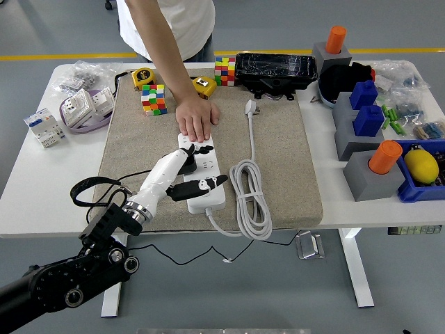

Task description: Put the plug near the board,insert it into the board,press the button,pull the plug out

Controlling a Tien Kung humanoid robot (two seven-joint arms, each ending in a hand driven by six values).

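A white power strip lies on the beige mat, near the mat's front. My left hand is over the strip's middle, shut on a black plug; the white back of the hand hides most of the plug. Black fingertips lie across the strip's near half. The plug's thin black cord loops off to the left and hangs past the table's front edge. A person's hand presses flat on the strip's far end. The strip's own white plug and coiled cable lie to the right.
Two colour cubes, two yellow tape measures and a black box line the mat's far side. Grey blocks with blue and orange pegs and a blue bin fill the right. White electrical parts sit left.
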